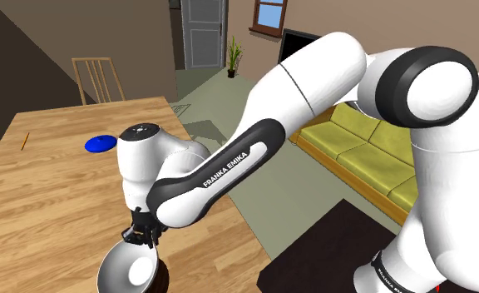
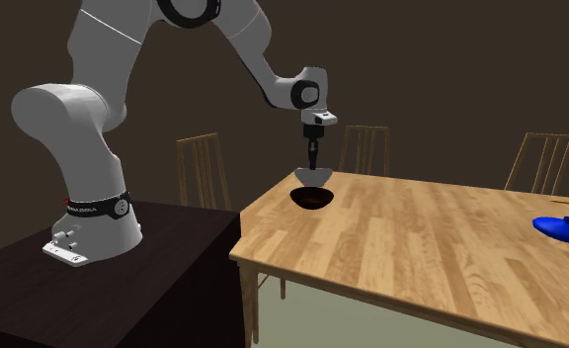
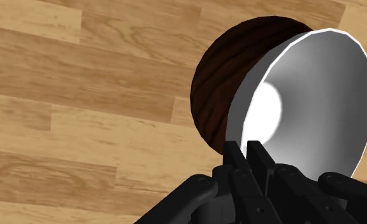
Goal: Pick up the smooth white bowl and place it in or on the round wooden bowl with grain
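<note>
Black gripper (image 3: pixel 247 147) pinching the rim of the white bowl (image 3: pixel 309 102), bowl tilted just over the wooden bowl (image 3: pixel 223 83), near the corner of the table (image 2: pixel 421 237), centre of the second exterior view, lower left of the shoulder view.

Soft, even light is spreading over the worktop (image 1: pixel 55 191) in the shoulder view, with blue daylight showing at a window (image 1: pixel 271 12). In the second exterior view the backdrop is sitting dim and brown while the arm (image 2: pixel 85 109) is catching light from above. In the wrist view a bright patch is glowing inside the white bowl (image 3: pixel 309 102), grey shading surrounding it, and the fingers (image 3: pixel 259 159) are reading flat black.
</note>
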### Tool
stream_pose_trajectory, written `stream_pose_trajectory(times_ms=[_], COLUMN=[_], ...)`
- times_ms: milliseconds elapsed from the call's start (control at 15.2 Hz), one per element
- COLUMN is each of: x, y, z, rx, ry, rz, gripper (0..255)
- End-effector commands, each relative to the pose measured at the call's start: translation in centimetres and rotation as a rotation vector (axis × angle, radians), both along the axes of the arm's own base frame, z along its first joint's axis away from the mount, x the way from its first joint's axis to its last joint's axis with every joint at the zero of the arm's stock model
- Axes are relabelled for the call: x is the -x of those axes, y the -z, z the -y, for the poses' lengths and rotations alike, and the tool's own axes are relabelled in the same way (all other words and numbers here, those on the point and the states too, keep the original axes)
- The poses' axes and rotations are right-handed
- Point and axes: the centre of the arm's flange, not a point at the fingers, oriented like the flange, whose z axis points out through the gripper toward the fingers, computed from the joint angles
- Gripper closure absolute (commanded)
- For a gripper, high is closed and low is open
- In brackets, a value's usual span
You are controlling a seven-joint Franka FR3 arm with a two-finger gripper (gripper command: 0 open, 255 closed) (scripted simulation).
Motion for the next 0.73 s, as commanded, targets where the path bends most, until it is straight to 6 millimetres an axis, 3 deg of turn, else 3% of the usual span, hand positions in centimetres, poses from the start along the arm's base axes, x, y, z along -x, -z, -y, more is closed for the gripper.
stream_pose_trajectory(times_ms=[0,660], x=[0.0,0.0], y=[0.9,6.2], z=[0.0,0.0], rx=[-0.001,-0.001], ry=[0.0,0.0], rz=[0.001,0.001], gripper=[255,255])
